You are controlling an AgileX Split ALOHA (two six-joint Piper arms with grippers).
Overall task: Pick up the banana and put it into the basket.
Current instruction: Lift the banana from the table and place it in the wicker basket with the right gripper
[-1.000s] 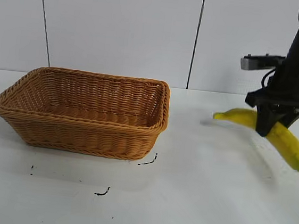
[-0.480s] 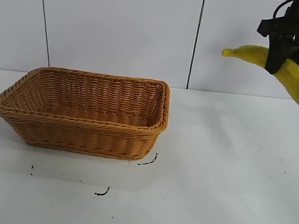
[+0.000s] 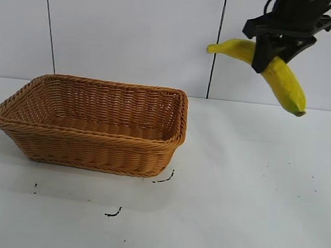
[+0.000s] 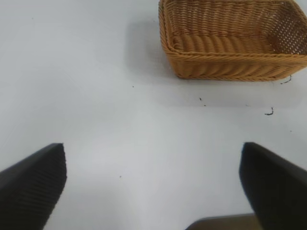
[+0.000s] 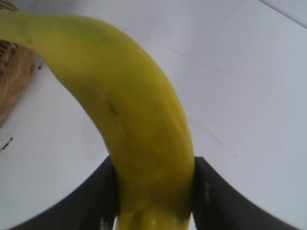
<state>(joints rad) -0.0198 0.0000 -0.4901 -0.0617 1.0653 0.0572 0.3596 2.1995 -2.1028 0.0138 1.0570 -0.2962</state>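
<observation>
My right gripper (image 3: 266, 56) is shut on the yellow banana (image 3: 280, 77) and holds it high in the air, to the right of the basket (image 3: 94, 122) and well above the table. The banana's dark tip points down to the right. In the right wrist view the banana (image 5: 129, 120) sits clamped between the two black fingers (image 5: 211, 191), and an edge of the basket (image 5: 12, 76) shows beside it. The tan-orange wicker basket stands empty on the left part of the table. It also shows in the left wrist view (image 4: 230, 40), far from my open left gripper (image 4: 153, 177).
The white table (image 3: 235, 196) carries a few small black marks (image 3: 162, 179) in front of the basket. A white panelled wall stands behind. The left arm is out of the exterior view.
My right gripper has lifted the banana from just above the table to high in the air and carried it leftward toward the basket. The basket has not moved.
</observation>
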